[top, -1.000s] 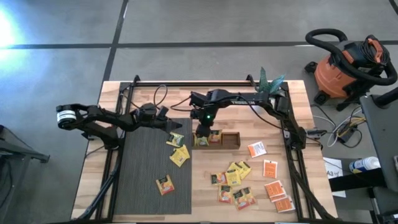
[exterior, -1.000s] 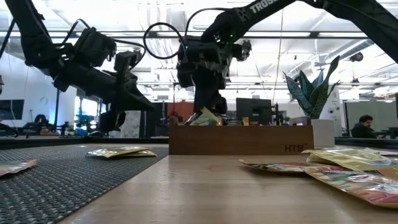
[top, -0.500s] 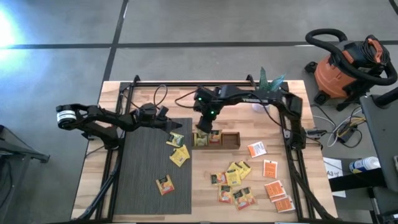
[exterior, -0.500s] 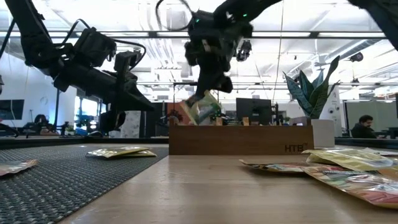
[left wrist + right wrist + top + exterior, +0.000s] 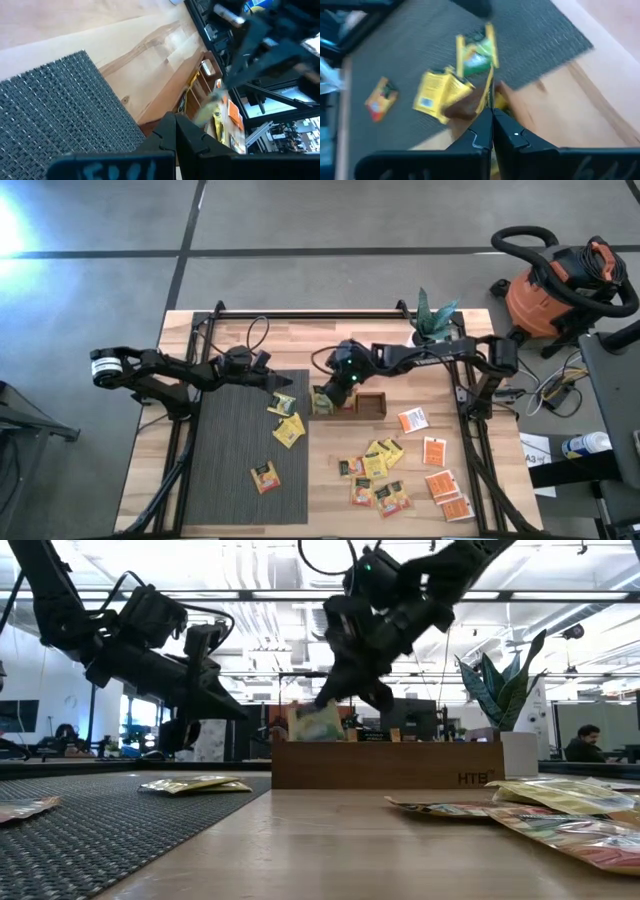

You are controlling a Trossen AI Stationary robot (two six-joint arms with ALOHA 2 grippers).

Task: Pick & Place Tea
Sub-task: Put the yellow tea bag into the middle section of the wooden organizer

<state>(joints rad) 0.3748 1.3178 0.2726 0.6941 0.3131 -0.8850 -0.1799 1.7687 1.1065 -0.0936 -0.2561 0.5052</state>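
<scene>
A brown wooden tray (image 5: 372,404) with compartments stands mid-table, just right of the dark mat (image 5: 235,470). My right gripper (image 5: 335,388) hangs over the tray's left end, shut on a yellow-green tea sachet (image 5: 315,724). An orange sachet (image 5: 346,400) lies in the tray beside it. My left gripper (image 5: 276,383) is shut, touching nothing, above the mat's far right corner. Four tea sachets (image 5: 289,430) lie flat on the mat. Several more (image 5: 376,470) lie on the wood near the front. My right gripper pinches the sachet's upper edge (image 5: 326,708) between its two fingers. The fingers slant down from the table's right side. The sachet hangs below them over the tray's left end and shows edge-on (image 5: 489,92) in the right wrist view. Its lower edge is hidden behind the tray wall.
Orange sachets (image 5: 441,482) lie at the front right of the table. A potted plant (image 5: 432,315) stands at the far right. Black rails (image 5: 310,313) frame the table's far side. A shop vacuum (image 5: 560,280) stands on the floor beyond the right edge.
My right gripper has risen out of the tray's left compartment with the sachet. It has tipped from pointing straight down to slanting. The sachet now shows above the tray's rim.
</scene>
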